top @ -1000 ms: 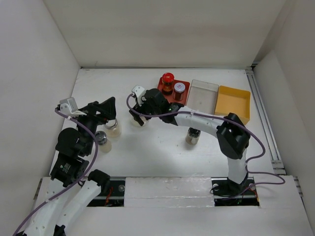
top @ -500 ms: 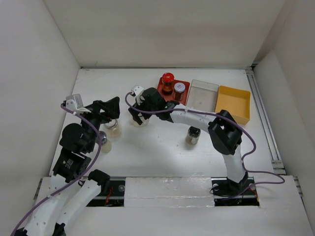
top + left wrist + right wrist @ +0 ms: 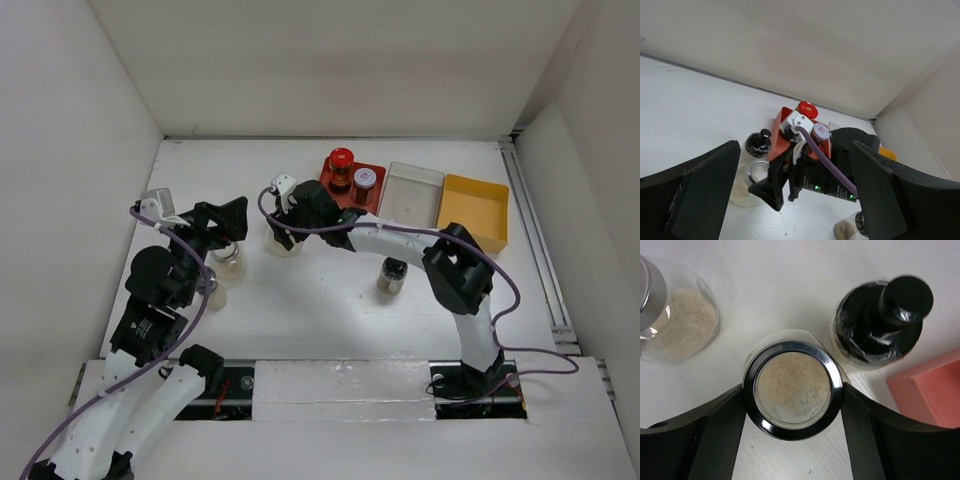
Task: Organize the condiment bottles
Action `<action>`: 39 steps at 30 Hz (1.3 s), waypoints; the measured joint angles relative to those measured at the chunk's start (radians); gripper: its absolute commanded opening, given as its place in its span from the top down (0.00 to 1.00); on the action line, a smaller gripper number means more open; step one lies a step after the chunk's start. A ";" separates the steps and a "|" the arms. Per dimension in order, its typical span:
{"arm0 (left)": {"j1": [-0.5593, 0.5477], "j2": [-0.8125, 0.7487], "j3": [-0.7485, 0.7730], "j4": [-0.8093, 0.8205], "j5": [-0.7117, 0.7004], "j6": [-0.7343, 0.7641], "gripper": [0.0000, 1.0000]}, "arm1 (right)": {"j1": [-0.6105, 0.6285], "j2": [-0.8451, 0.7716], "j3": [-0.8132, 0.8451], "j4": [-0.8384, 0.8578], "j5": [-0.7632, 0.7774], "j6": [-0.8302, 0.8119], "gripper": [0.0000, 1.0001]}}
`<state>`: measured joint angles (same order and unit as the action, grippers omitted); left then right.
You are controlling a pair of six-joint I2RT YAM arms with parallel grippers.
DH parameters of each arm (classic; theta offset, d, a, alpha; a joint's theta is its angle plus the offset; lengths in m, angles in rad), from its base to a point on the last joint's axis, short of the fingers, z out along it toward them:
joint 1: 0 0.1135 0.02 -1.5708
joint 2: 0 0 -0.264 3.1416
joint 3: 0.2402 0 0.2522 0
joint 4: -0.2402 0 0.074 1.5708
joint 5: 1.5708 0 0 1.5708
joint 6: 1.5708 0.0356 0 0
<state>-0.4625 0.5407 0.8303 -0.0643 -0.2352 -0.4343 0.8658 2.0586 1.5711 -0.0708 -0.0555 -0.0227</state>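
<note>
My right pincer (image 3: 792, 396) is clamped on the clear jar (image 3: 790, 382), with a finger on each side of its silver-rimmed lid. The jar stands upright on the table (image 3: 320, 310), long axis vertical, lid up. The black-knob shaker (image 3: 880, 325) stands just beside it. My left pincer (image 3: 230, 225) gapes wide and holds nothing.

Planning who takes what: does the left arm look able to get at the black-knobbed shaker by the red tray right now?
Probably not cleanly. The shaker stands close beside the clear jar that the right gripper clamps, so that gripper and jar crowd the way for the open left gripper.
</note>
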 measured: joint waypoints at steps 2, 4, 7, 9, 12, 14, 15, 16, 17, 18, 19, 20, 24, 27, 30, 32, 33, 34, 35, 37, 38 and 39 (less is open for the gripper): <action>0.000 -0.001 0.000 0.001 0.000 0.000 0.14 | 0.002 -0.033 -0.038 0.000 0.004 -0.001 0.33; 0.000 0.000 0.000 0.000 0.000 0.000 0.14 | 0.003 -0.089 -0.092 -0.018 0.004 0.000 0.33; 0.000 0.001 0.000 0.000 0.000 0.000 0.14 | 0.004 -0.206 -0.164 -0.055 0.003 -0.007 0.35; 0.000 0.002 0.000 0.000 0.001 0.000 0.14 | -0.003 -0.291 -0.186 -0.070 -0.001 -0.010 0.35; 0.000 0.002 0.000 0.000 0.000 0.000 0.14 | -0.042 -0.444 -0.213 -0.053 -0.014 -0.012 0.36; 0.000 0.003 0.000 0.000 0.000 0.000 0.14 | -0.090 -0.531 -0.223 -0.028 -0.004 -0.017 0.36; 0.000 0.003 0.000 -0.001 0.000 0.000 0.14 | -0.123 -0.565 -0.227 -0.013 0.001 -0.021 0.36; 0.000 0.003 0.000 0.000 0.000 0.000 0.14 | -0.153 -0.588 -0.229 0.000 0.006 -0.023 0.36; 0.000 0.004 0.000 0.000 0.000 0.000 0.14 | -0.198 -0.608 -0.231 0.013 0.012 -0.025 0.36; 0.000 0.005 0.000 0.000 0.000 0.000 0.14 | -0.236 -0.619 -0.234 0.021 0.018 -0.026 0.36; 0.000 0.006 0.000 0.000 0.000 0.000 0.14 | -0.279 -0.625 -0.239 0.031 0.026 -0.026 0.36; 0.000 0.006 0.000 0.000 0.001 0.000 0.14 | -0.317 -0.626 -0.245 0.035 0.037 -0.026 0.36; 0.000 0.006 0.000 0.000 0.002 0.000 0.14 | -0.476 -0.596 -0.272 0.025 0.065 -0.029 0.36; 0.000 0.006 0.000 0.000 0.004 0.000 0.14 | -0.567 -0.541 -0.275 0.015 0.058 -0.031 0.36; 0.000 0.006 0.000 0.000 0.011 0.000 0.14 | -0.615 -0.481 -0.275 0.010 0.059 -0.031 0.36; 0.000 0.006 0.000 0.000 0.014 0.000 0.14 | -0.627 -0.438 -0.274 0.010 0.059 -0.033 0.36; 0.000 0.006 0.000 0.000 0.016 0.000 0.14 | -0.631 -0.417 -0.271 0.009 0.056 -0.033 0.36; 0.000 0.005 0.000 0.000 0.018 0.000 0.14 | -0.635 -0.393 -0.266 0.008 0.053 -0.033 0.36; 0.000 0.004 0.000 0.000 0.019 0.000 0.14 | -0.637 -0.369 -0.258 0.004 0.050 -0.034 0.36; 0.000 0.000 0.000 0.000 0.019 0.000 0.14 | -0.644 -0.325 -0.244 0.003 0.044 -0.033 0.36; 0.000 -0.002 0.000 0.000 0.019 0.000 0.14 | -0.644 -0.305 -0.238 0.003 0.043 -0.033 0.36; 0.000 -0.003 0.000 0.001 0.020 0.000 0.14 | -0.645 -0.286 -0.233 0.003 0.043 -0.033 0.36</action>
<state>-0.4625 0.5377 0.8303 -0.0631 -0.2153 -0.4343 0.2203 1.7725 1.3380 -0.0677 -0.0120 -0.0555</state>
